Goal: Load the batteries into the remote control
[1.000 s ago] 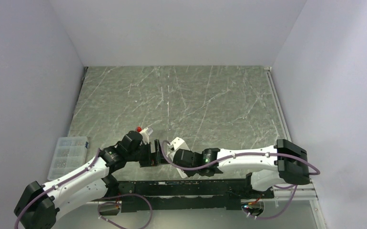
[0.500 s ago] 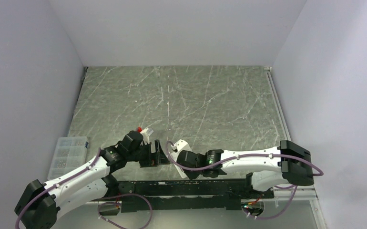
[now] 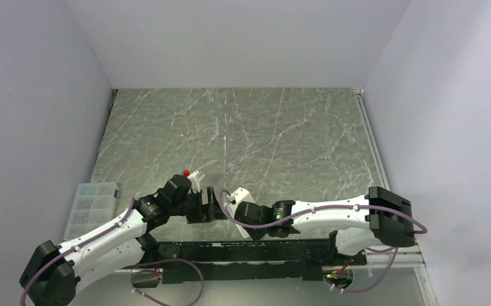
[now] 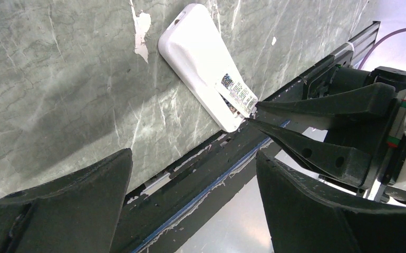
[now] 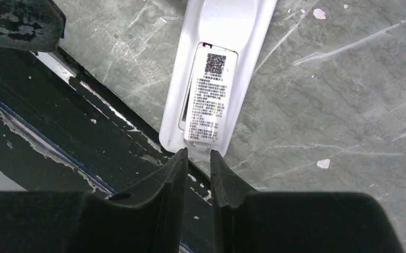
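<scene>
The remote control [image 5: 219, 68] lies face down on the marble table [image 5: 343, 89], its near end over the table's front edge. Its labelled back cover [image 5: 209, 100] sits slightly askew. My right gripper [image 5: 197, 153] points at that near end, the tips just touching it on either side of the cover's tab. A narrow gap shows between the jaws and nothing is in it. In the left wrist view the same remote control [image 4: 198, 58] lies ahead, with the right gripper's fingers [image 4: 317, 103] meeting its end. My left gripper [image 4: 193, 155] hangs wide open and empty short of it. The batteries are out of view.
A black rail [image 3: 256, 252] runs along the table's near edge under both grippers. A clear compartment box [image 3: 90, 207] sits at the left edge. White walls close in the left, back and right sides. Both arms meet near the front middle.
The right arm has shifted slightly at the remote's end and its jaws have narrowed a touch. The left arm has not moved.
</scene>
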`<action>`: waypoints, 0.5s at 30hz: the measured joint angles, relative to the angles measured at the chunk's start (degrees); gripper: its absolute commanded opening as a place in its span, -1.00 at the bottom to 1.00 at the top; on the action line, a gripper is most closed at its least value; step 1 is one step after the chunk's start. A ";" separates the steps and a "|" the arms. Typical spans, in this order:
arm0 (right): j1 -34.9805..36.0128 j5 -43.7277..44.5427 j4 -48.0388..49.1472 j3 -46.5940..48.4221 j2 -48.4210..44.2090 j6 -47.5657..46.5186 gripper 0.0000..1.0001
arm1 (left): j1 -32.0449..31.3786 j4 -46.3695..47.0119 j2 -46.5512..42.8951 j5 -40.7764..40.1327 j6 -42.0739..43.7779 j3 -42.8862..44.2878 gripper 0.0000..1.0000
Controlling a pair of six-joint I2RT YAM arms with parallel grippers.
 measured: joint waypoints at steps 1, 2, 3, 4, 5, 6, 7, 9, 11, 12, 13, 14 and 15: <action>0.00 0.00 0.07 0.02 0.28 0.00 -0.53 | 0.02 -0.02 0.00 0.00 0.02 0.00 0.84; 0.00 0.00 0.15 0.02 0.50 -0.02 -0.54 | 0.02 -0.02 0.00 0.00 0.02 0.00 0.84; 0.00 0.00 0.22 0.02 0.74 -0.04 -0.55 | 0.02 -0.02 -0.02 0.00 0.02 0.00 0.84; 0.00 -0.02 0.24 0.04 0.94 -0.15 -0.55 | 0.02 -0.04 -0.07 0.00 0.02 0.00 0.84; 0.00 0.00 0.26 0.09 1.14 -0.26 -0.56 | 0.02 -0.04 -0.13 0.00 0.02 0.00 0.84; 0.00 0.00 0.26 0.15 1.31 -0.33 -0.56 | 0.02 -0.04 -0.26 0.00 0.02 0.00 0.84; 0.00 0.00 0.26 0.28 1.51 -0.39 -0.56 | 0.02 -0.07 -0.39 0.00 0.02 0.00 0.84; 0.00 0.02 0.31 0.57 1.81 -0.48 -0.57 | 0.02 -0.07 -0.68 0.00 0.02 0.00 0.84; 0.00 0.02 0.44 0.74 2.01 -0.55 -0.58 | 0.02 -0.04 -0.79 0.00 0.02 0.00 0.84; 0.00 0.02 0.44 0.87 2.08 -0.61 -0.58 | 0.04 -0.07 -0.79 0.00 0.02 0.00 0.84; 0.00 0.02 0.44 1.09 2.19 -0.68 -0.58 | 0.11 -0.07 -0.79 0.00 0.02 0.00 0.84; 0.00 0.02 0.44 1.27 2.25 -0.72 -0.58 | 0.11 -0.07 -0.79 0.00 0.02 0.00 0.84; 0.00 0.04 0.44 1.49 2.32 -0.81 -0.58 | 0.11 -0.04 -0.79 0.00 0.02 0.00 0.84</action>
